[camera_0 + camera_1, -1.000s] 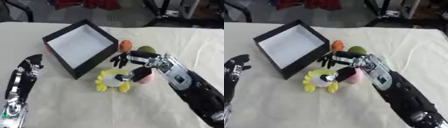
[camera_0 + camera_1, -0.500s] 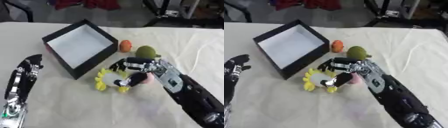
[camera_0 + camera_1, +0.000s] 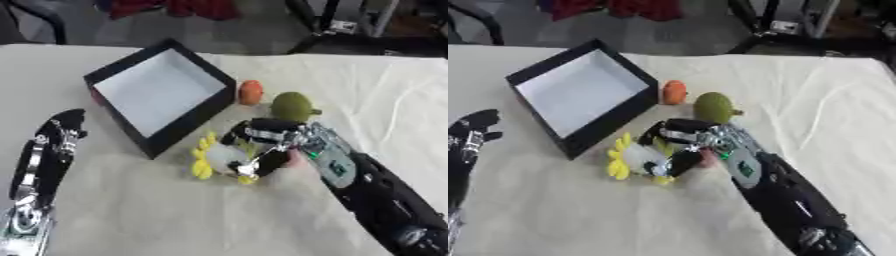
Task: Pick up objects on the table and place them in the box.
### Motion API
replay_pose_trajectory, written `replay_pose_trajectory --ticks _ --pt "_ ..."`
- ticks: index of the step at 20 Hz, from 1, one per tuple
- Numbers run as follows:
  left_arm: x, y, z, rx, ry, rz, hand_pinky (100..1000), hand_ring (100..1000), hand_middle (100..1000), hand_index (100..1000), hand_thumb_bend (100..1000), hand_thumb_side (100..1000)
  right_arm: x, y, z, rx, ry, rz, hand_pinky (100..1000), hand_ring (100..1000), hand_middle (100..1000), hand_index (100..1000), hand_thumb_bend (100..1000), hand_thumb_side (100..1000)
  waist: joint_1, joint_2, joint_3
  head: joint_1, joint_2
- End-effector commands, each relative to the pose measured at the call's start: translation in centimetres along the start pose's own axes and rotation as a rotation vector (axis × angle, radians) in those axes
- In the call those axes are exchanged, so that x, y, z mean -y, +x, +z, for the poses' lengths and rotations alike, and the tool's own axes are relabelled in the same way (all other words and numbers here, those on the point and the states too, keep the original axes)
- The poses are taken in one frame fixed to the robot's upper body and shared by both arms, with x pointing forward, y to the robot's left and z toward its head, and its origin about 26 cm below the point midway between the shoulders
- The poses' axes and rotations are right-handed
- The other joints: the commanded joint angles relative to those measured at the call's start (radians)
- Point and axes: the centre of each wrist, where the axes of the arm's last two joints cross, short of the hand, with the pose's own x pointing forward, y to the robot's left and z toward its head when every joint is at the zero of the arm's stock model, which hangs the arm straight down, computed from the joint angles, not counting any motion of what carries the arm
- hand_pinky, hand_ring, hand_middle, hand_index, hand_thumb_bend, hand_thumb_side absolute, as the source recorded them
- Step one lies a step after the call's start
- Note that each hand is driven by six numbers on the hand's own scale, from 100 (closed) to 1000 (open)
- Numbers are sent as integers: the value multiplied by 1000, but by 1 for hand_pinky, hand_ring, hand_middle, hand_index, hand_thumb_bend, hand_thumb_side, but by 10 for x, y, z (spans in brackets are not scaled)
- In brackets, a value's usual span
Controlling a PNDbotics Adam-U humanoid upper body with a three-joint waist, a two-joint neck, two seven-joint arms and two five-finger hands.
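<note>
- Firstly, left eye view: looks down on a cream-clothed table (image 3: pixel 122 210) with an open black box (image 3: pixel 162 95), white inside, upper left of centre, holding nothing visible.
- Just right of the box's right corner, standing on the cloth: a small orange object (image 3: pixel 250 92), and beside that a green rounded object (image 3: pixel 292 106).
- Lower, near the box's front wall: a yellow and white soft toy (image 3: pixel 219 160), lying flat on the cloth.
- Reaching in from the lower right: right hand (image 3: pixel 267 145), now lowered onto the toy, fingers curled over its right half and seemingly closing on it; a second ago raised above the toy with fingers spread, and beside the green object.
- Just under the wrist: a hint of something pink (image 3: pixel 291 159), too hidden to name.
- Resting idle at the lower left edge: left arm and left hand (image 3: pixel 63 131), unchanged from a second ago; finger state not readable.
- Next, right eye view: same layout, shifted slightly left; toy touching the cloth, not lifted, with the right hand's dark fingers (image 3: pixel 677 161) wrapped round its edge.
- Judged meaning: grasp on the toy just being made, lift and carry to the box not yet begun; nothing boxed so far, three or so objects left.
- Possible risk: fingers nudging the nearby green object while lifting.
</note>
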Motion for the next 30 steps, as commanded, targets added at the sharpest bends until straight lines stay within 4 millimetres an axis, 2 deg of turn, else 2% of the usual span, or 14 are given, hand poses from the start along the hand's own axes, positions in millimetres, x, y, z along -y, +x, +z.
replay_pose_trajectory --ticks 1,2,3,4,5,7,17,21,27,30 --pt "-2 5 -3 23 -2 0 783 861 781 799 156 765 12 1 2 -23 -71 41 684 525 404 564 100 139 11 -21 0 -1 -2" --pt "-2 5 -3 23 -2 0 783 861 781 799 156 765 13 1 3 -30 -93 46 684 525 404 564 100 139 12 -21 0 -1 -2" --pt "-2 5 -3 23 -1 1 783 861 781 798 156 765 16 2 4 -38 -121 47 657 477 317 479 100 100 12 -21 0 -1 -2" --pt "-2 5 -3 23 -1 1 783 861 781 798 156 765 19 2 5 -45 -148 47 654 473 308 470 100 100 12 -21 -1 -1 -2" --pt "-2 5 -3 22 0 1 783 861 781 799 155 765 23 3 6 -52 -179 44 626 437 238 399 100 100 13 -21 -1 0 -2" --pt "-2 5 -3 22 1 2 783 861 781 799 155 765 31 5 10 -64 -244 34 603 411 190 351 100 100 13 -22 -2 0 -2" --pt "-2 5 -3 22 3 2 783 860 781 798 153 765 77 26 27 -38 -498 56 587 400 176 331 100 100 13 -23 -3 2 -2" --pt "-2 6 -4 27 6 8 783 860 781 798 154 764 99 33 32 -42 -575 88 588 401 177 331 100 100 20 -22 8 -4 -2" --pt "7 12 -10 52 -18 35 783 860 780 798 154 763 135 36 22 -64 -614 111 589 401 179 333 100 100 37 -11 44 -34 -2" --pt "15 17 -15 76 -46 58 783 860 780 798 154 763 144 36 10 -81 -627 110 588 400 178 333 100 100 47 2 80 -74 -2"
